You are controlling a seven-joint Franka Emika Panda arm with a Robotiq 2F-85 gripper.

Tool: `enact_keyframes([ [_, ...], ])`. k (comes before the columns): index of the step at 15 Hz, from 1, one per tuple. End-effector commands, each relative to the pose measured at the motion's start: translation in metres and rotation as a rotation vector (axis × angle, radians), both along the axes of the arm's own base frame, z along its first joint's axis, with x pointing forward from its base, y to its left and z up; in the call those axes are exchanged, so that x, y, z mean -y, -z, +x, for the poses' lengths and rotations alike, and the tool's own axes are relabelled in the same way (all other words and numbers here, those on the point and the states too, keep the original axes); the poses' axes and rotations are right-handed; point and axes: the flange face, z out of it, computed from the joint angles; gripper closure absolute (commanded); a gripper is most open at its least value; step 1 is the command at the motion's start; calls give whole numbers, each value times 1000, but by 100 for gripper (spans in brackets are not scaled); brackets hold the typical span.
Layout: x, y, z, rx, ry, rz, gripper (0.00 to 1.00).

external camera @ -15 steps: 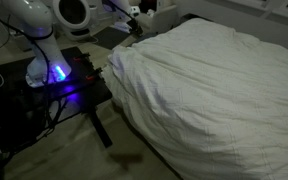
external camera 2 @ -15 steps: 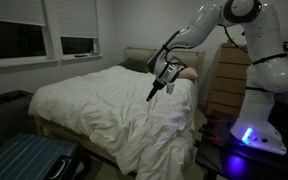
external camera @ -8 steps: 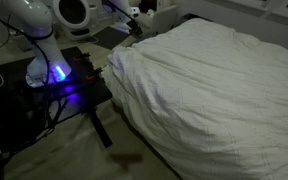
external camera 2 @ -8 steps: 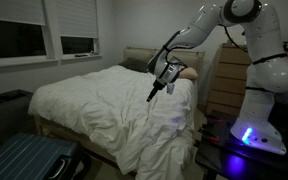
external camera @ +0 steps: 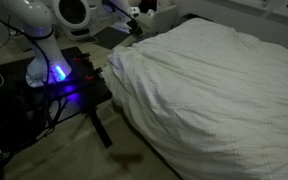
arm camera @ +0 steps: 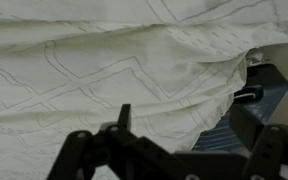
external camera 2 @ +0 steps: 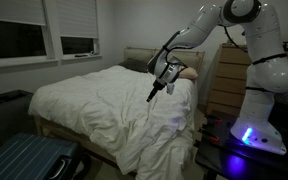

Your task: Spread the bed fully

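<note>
I hold my gripper (external camera 2: pixel 152 94) spread wide and empty over the bed (external camera 2: pixel 89 100), near the foot-side edge — the white duvet (external camera: pixel 214 90) bunches there, with open air above.

Arm (external camera 2: pixel 199 30) arched out from base, gripper (external camera 2: pixel 153 93) angled downward, jaws spread wide

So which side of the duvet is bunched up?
The side nearest the gripper: there the duvet hangs in crumpled folds; the side by the window lies smoother.
</note>
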Motion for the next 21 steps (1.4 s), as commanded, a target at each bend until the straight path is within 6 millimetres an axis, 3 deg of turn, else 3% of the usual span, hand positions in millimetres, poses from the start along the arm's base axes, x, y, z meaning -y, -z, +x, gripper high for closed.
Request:
enact_keyframes([
  [1, 0, 0, 0, 0, 0, 0, 0],
  [13, -2, 2, -7, -23, -10, 33, 0],
  [21, 3, 57, -48, -177, 130, 67, 0],
])
